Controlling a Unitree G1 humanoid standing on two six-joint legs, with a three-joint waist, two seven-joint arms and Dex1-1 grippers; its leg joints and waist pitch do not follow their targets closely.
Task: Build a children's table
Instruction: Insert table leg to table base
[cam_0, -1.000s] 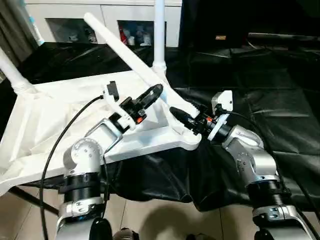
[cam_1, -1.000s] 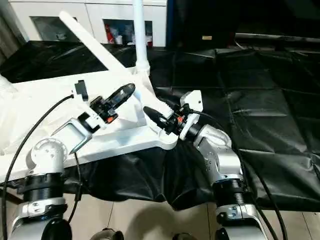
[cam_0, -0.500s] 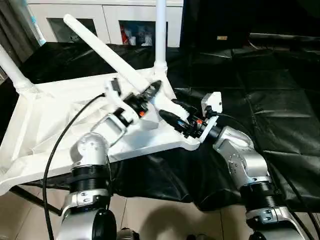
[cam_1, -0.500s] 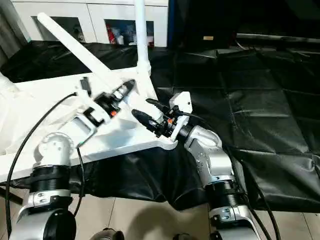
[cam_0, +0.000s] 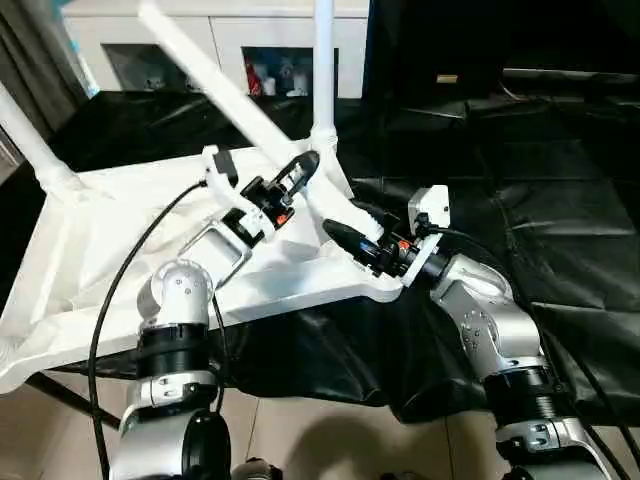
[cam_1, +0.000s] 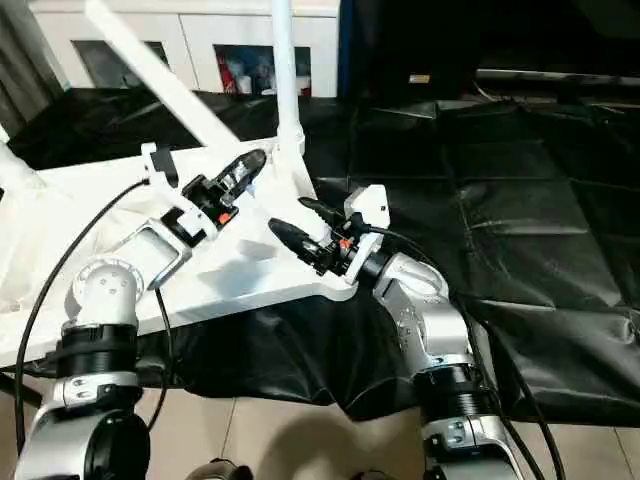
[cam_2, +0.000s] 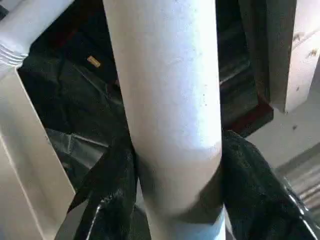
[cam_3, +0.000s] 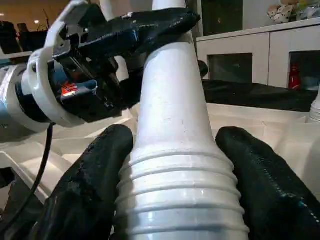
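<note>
The children's table lies upside down, its white top (cam_0: 90, 230) ribbed side up on a black sheet. One white leg (cam_0: 322, 60) stands upright in the far corner socket and another (cam_0: 25, 140) rises at the left. A third leg (cam_0: 215, 80) slants up and to the left from the near right corner. My left gripper (cam_0: 303, 168) is shut on this slanted leg's lower shaft (cam_2: 165, 100), one black finger pressed on each side. Just below it, my right gripper (cam_0: 350, 222) is shut on the leg's ribbed base (cam_3: 172, 165) beside the corner socket.
A white glass-door cabinet (cam_0: 220, 40) stands behind the table. The black sheet (cam_0: 520, 160) spreads wrinkled to the right and hangs over the near edge above a tiled floor (cam_0: 330, 440). My left arm's black cable (cam_0: 120, 290) loops over the table top.
My left gripper's fingers have closed in on the slanted leg. The leg stands steeper now, its top end swung higher. My right gripper has kept its hold at the base.
</note>
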